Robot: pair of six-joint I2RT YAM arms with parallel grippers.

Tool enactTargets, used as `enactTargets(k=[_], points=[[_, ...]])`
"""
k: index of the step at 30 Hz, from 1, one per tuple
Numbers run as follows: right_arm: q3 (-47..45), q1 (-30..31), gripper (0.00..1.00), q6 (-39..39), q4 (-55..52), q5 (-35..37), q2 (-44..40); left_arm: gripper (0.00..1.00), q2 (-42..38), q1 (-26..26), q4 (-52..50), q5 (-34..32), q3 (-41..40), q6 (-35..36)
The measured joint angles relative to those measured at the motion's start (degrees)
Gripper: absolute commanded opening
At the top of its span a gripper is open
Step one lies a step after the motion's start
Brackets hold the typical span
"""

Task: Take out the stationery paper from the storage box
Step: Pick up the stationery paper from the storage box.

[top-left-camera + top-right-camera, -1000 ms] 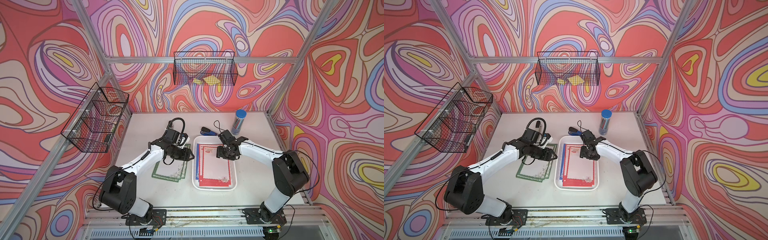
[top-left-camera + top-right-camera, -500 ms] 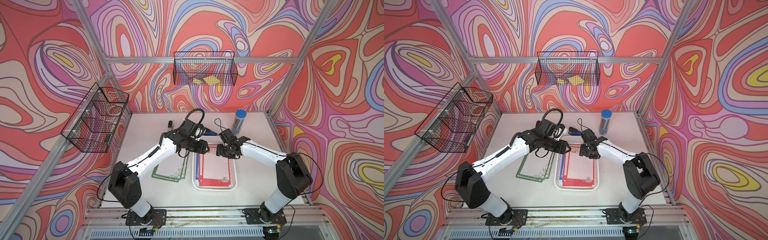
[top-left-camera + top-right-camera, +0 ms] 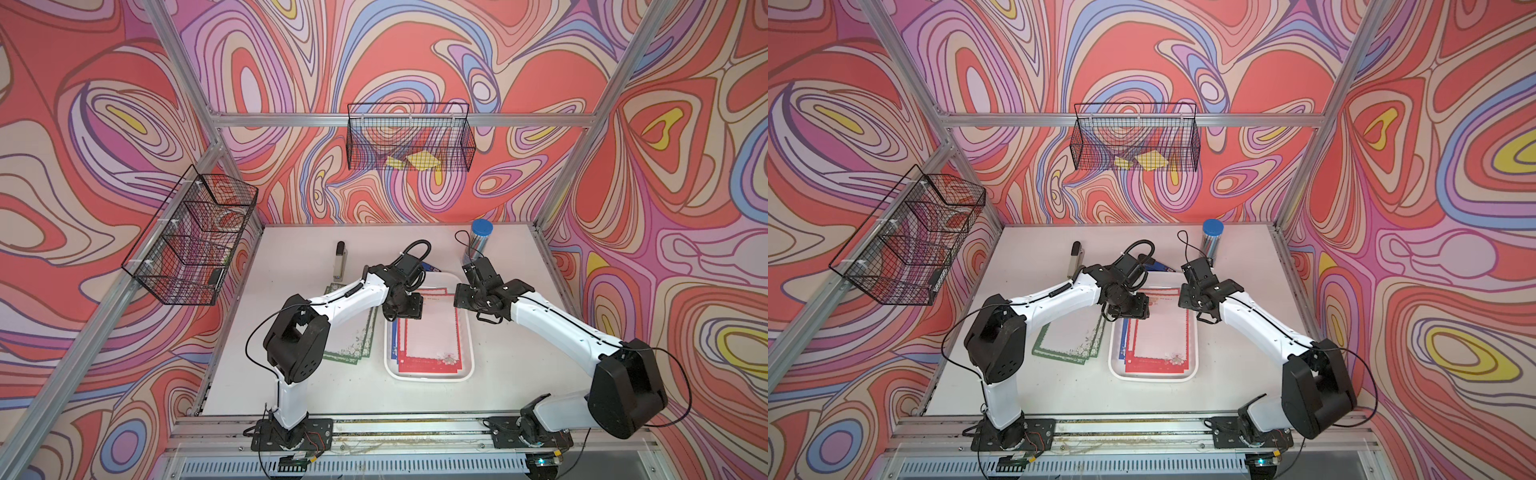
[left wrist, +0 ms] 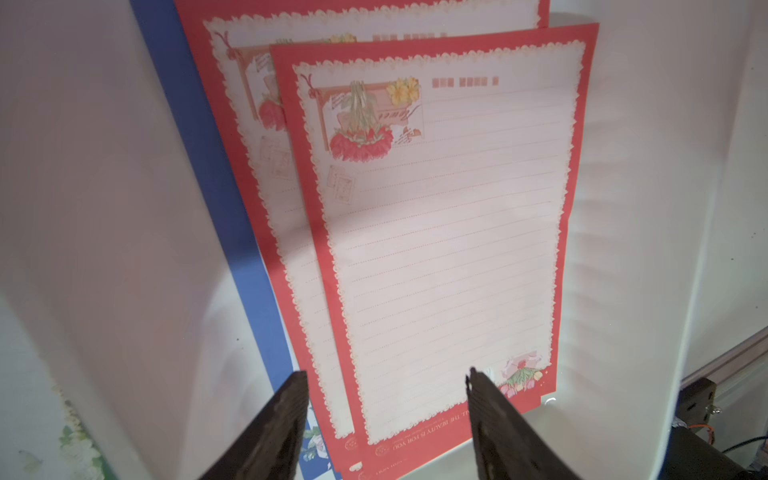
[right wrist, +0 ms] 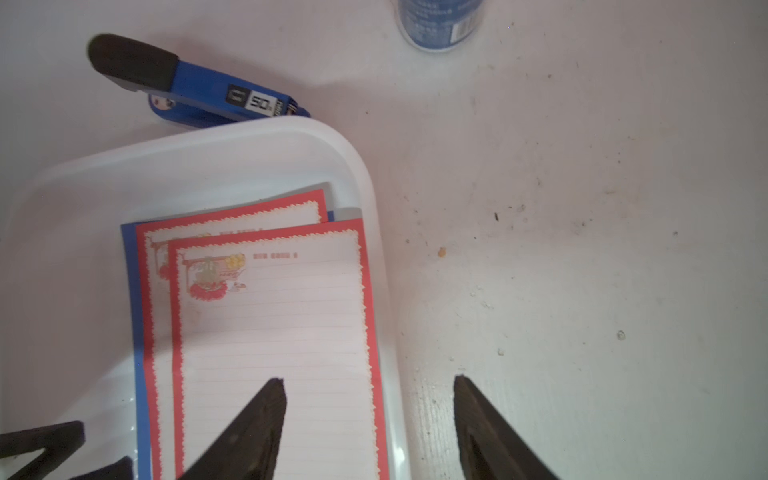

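the left gripper (image 4: 386, 378) hangs over the storage box (image 3: 428, 376), jaws spread and empty, right above the top red-bordered sheet of stationery paper (image 4: 436, 249) lying inside the box. best bet is probably pinning that sheet's edge and sliding it up the box's wall so only one peels off. the right gripper (image 5: 370, 380) is spread too, straddling the box's rim. green sheets (image 3: 353, 340) lie just beside the box, and a blue stapler (image 5: 208, 95) sits just behind it. nothing really blocks.
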Motion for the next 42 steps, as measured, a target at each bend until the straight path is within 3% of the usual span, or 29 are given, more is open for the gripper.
enactTargets(k=[20, 42], points=[[-6.0, -2.2, 0.67, 0.9, 5.7, -7.5, 0.0, 0.61, 7.7, -0.1, 2.6, 2.6, 0.8, -1.7], [-9.0, -3.1, 0.61, 3.4, 10.0, -13.6, 1.0, 0.61, 7.8, -0.1, 4.2, 0.9, -0.5, -2.8]])
